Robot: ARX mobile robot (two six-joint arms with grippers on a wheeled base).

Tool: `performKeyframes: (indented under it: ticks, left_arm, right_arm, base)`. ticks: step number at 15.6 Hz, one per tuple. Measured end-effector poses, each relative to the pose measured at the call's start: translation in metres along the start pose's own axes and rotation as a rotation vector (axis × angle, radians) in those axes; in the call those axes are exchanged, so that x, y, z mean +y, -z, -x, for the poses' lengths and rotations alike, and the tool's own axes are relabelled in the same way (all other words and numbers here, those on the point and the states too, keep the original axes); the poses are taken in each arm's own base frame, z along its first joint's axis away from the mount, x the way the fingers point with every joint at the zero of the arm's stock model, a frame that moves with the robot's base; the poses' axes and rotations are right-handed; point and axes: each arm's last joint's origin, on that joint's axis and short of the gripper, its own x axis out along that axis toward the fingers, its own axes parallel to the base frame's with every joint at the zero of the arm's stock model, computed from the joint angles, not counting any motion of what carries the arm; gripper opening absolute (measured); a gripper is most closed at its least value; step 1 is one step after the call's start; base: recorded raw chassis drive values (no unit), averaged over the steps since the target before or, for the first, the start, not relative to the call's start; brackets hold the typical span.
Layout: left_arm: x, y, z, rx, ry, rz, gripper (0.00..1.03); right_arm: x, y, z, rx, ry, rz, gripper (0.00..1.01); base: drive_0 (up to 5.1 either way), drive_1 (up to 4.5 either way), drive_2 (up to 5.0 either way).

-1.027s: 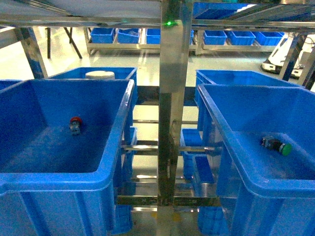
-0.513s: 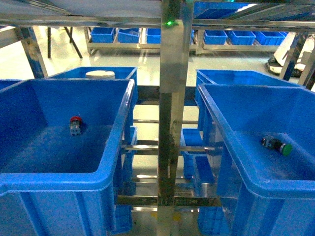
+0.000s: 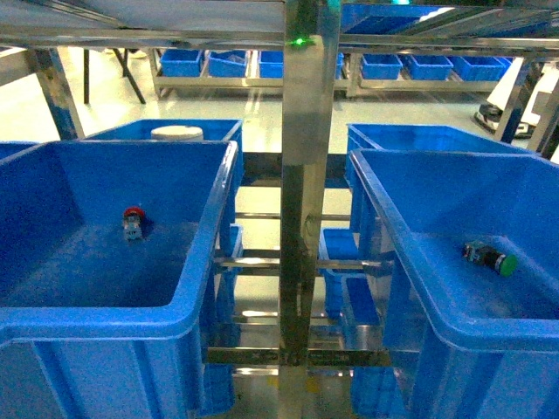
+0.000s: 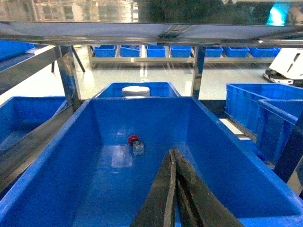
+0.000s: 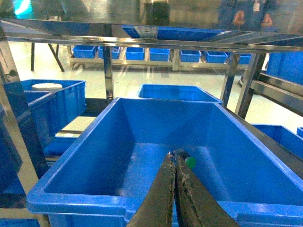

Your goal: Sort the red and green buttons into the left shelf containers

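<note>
Blue plastic fills most of every view: the red button (image 3: 133, 220) sits on the floor of the left bin (image 3: 96, 316), toward the back wall at left of the head frame, while the green button (image 3: 490, 257) lies on its side in the right bin (image 3: 410, 234), at right. Both grippers show closed, empty fingers, the left gripper (image 4: 173, 156) poised at the bottom of its wrist view just short of the red button (image 4: 135, 143), the right gripper (image 5: 174, 158) over the dark body's left end, the green cap (image 5: 190, 162) in clear view. Since the green button probably must go left, the right fingers should spread before descending and close on the body, not the cap. Tall sloped walls, thick rims and the steel upright (image 3: 306, 175) between the bins limit sideways travel; lifting high first looks wise.
</note>
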Motion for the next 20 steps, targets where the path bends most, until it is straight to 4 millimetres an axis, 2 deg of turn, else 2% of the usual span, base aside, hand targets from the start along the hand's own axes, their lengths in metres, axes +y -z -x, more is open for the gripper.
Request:
performKeyframes:
  ticks: [5, 7, 13, 14, 15, 19, 20]
  left_arm:
    - [0.0, 0.008, 0.01, -0.018, 0.002, 0.0, 0.02]
    - [0.0, 0.007, 0.013, -0.027, 0.0, 0.0, 0.02]
    - [0.0, 0.008, 0.021, -0.019, 0.0, 0.0, 0.02]
    - [0.0, 0.014, 0.027, 0.029, 0.008, -0.001, 0.02]
    - [0.0, 0.01, 0.031, -0.02, 0.001, -0.002, 0.02]
    - [0.0, 0.012, 0.031, -0.005, 0.0, -0.004, 0.02]
    - [0.0, 0.011, 0.031, -0.009, 0.0, -0.004, 0.07]
  right_arm:
    - [0.0, 0.001, 0.006, 0.001, 0.0, 0.0, 0.02]
    - [0.0, 0.004, 0.016, 0.013, 0.001, 0.0, 0.02]
    - [0.0, 0.003, 0.017, 0.01, 0.001, 0.0, 0.02]
    - [0.0, 0.004, 0.017, 0.01, 0.001, 0.0, 0.02]
    - [0.0, 0.003, 0.017, 0.01, 0.002, 0.0, 0.02]
    - [0.0, 0.003, 0.017, 0.01, 0.002, 0.0, 0.02]
    - [0.0, 0.003, 0.017, 0.01, 0.002, 0.0, 0.02]
  base:
    - [0.0, 0.0, 0.0]
    - [0.0, 0.0, 0.0]
    - [0.0, 0.0, 0.0]
    - [0.0, 0.0, 0.0]
    - [0.0, 0.0, 0.0]
    - [0.0, 0.0, 0.0]
    - [0.0, 0.0, 0.0]
